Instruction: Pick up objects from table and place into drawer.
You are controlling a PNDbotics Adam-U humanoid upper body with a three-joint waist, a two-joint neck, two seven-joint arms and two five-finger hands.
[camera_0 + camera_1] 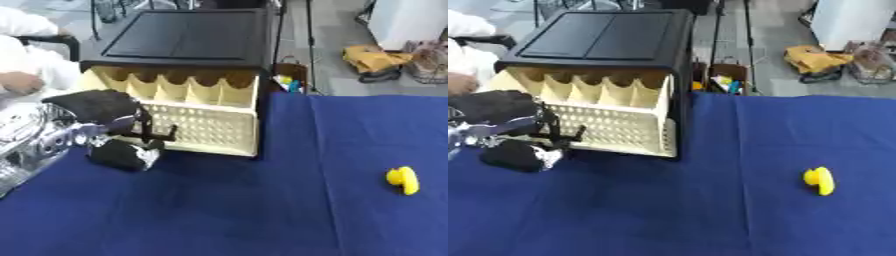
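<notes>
Left hand (105, 112) hovers at the front of the open cream drawer (206, 127), fingers nearly closed above the blue bench (262, 210). Yellow object (403, 180) sits well apart at right, small and rounded, likely light and slippery. Right hand out of view.
</notes>
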